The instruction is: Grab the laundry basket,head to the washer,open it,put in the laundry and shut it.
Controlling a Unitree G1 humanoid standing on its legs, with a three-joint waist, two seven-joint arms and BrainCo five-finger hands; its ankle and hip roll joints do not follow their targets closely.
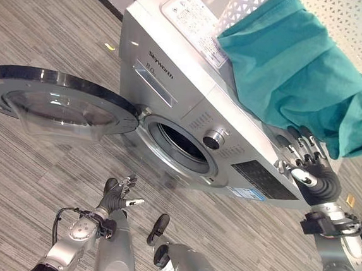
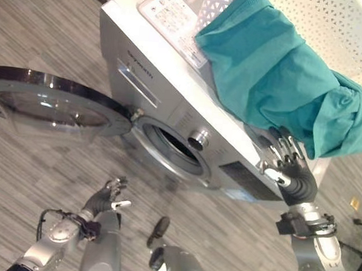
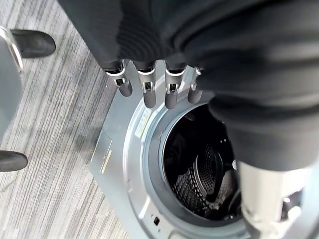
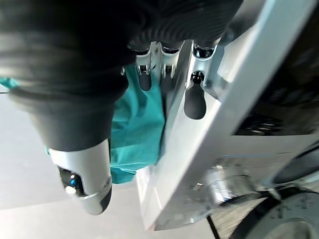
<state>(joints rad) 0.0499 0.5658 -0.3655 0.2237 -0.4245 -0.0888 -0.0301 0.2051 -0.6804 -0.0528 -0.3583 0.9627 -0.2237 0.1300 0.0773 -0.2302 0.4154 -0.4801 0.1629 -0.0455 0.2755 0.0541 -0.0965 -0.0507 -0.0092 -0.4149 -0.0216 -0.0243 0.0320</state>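
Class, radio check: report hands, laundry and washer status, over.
Right hand open, reaching up at teal cloth hanging from basket on the washer. Left hand open, low, empty. Door open, drum mouth unobstructed.

The room is lit brightly and evenly from above. A soft white shine is seen on the flat top of the silver front-loading washing machine (image 1: 192, 79), and pale glare is spread over the clear round glass door with the black rim (image 1: 57, 105). Only faint, soft shadows are thrown on the grey striped wooden floor (image 1: 32, 173) under the door. The inside of the dark metal drum (image 3: 204, 174) is left dim. In the wrist views, the dark ribbed covers are seen very close and blurred. The teal cloth (image 2: 280, 87) is shown bright, with gentle shading in its folds.
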